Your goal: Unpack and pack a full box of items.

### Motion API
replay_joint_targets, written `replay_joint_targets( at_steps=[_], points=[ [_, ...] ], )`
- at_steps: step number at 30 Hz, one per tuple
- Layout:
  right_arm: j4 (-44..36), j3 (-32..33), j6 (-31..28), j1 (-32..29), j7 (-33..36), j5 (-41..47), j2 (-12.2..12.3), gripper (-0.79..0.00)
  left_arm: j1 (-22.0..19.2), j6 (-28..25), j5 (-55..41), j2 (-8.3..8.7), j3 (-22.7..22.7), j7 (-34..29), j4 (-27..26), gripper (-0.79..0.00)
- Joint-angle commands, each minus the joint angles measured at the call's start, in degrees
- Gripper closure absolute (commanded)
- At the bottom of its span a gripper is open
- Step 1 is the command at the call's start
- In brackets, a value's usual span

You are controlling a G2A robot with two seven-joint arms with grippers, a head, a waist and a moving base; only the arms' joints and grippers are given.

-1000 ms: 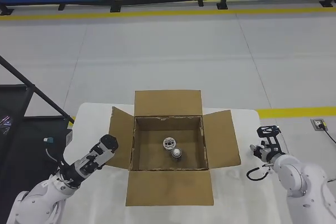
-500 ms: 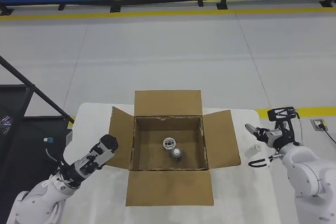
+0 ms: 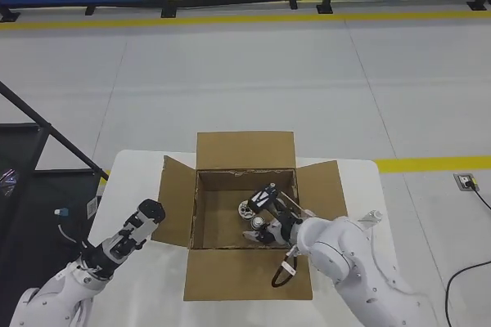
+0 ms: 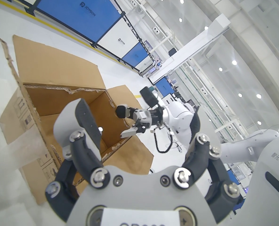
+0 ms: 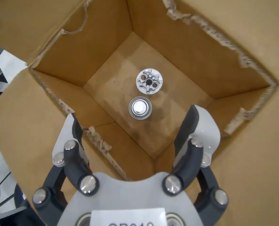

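An open brown cardboard box (image 3: 245,151) stands in the middle of the white desk (image 3: 135,176), its four flaps folded outward. On the box floor lie two items just beside each other but apart: a flat round metal disc with cut-out holes (image 5: 149,84) and a round metal cap with a raised shiny centre (image 5: 140,108). In the top view the disc (image 3: 245,208) lies near the middle of the floor, and the cap lies just in front of it, toward the robot.

The right arm comes in over the box's right flap, and the right gripper (image 3: 262,221) hangs over the inside of the box. In the right wrist view this gripper (image 5: 133,116) looks straight down into the box (image 5: 177,36), its fingers spread apart and holding nothing, with the cap almost directly beneath them and well below.

The left gripper (image 3: 150,211) sits outside the box, just beside the left flap and above the desk. In the left wrist view its fingers (image 4: 83,114) stand wide apart and empty, tilted upward past the box (image 4: 47,95) toward the right gripper (image 4: 125,122) beyond.
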Motion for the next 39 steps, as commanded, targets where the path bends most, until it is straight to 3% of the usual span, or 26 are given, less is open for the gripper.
replay_joint_targets(
  at_steps=[1, 7, 10, 11, 13, 14, 20, 24, 28, 34, 39],
  points=[
    [5.6, -2.1, 1.4, 2.5, -1.6, 1.2, -0.9, -0.785, 0.2, 0.0, -0.1, 0.03, -0.1, 0.0, -0.1, -0.785],
    [14.8, -6.8, 4.5, 7.8, -0.5, 1.8, -3.1, -0.776, 0.2, 0.0, -0.1, 0.03, -0.1, 0.0, -0.1, -0.785],
    [16.8, -8.2, 5.6, 9.2, 0.8, 0.9, -3.8, -0.376, 0.2, 0.0, -0.1, 0.03, -0.1, 0.0, -0.1, -0.785],
    [17.2, -8.5, 6.0, 9.5, 1.0, 0.6, -4.0, -0.329, 0.2, 0.0, -0.1, 0.03, -0.1, 0.0, -0.1, -0.785],
    [17.9, -9.0, 6.2, 9.9, 1.3, 0.8, -4.3, -0.043, 0.2, 0.0, -0.1, 0.03, -0.1, 0.0, -0.1, -0.785],
    [18.2, -9.2, 6.3, 10.1, 1.4, 0.5, -4.4, 0.0, 0.2, 0.0, -0.1, 0.03, -0.1, 0.0, -0.1, -0.785],
    [17.3, -9.6, 7.0, 10.1, 3.9, -1.1, -4.8, 0.0, 0.2, 0.0, -0.1, 0.03, -0.1, 0.0, -0.1, -0.785],
    [12.4, -8.0, 7.4, 8.8, 4.3, -2.0, -4.4, 0.0, 0.2, 0.0, -0.1, 0.03, -0.1, 0.0, -0.1, -0.785],
    [-1.0, -2.7, 7.7, 4.3, 5.2, -3.8, -2.8, 0.0, 0.2, 0.0, -0.1, 0.03, -0.1, 0.0, -0.1, -0.785],
    [-30.4, 12.1, 8.5, -10.3, 7.7, -11.4, 0.7, 0.0, 0.2, 0.0, -0.1, 0.03, -0.1, 0.0, -0.1, -0.785],
    [-42.2, 25.6, 9.1, -22.7, 7.2, -15.3, 2.3, 0.0, 0.2, 0.0, -0.1, 0.03, -0.1, 0.0, -0.1, -0.785]
  ],
)
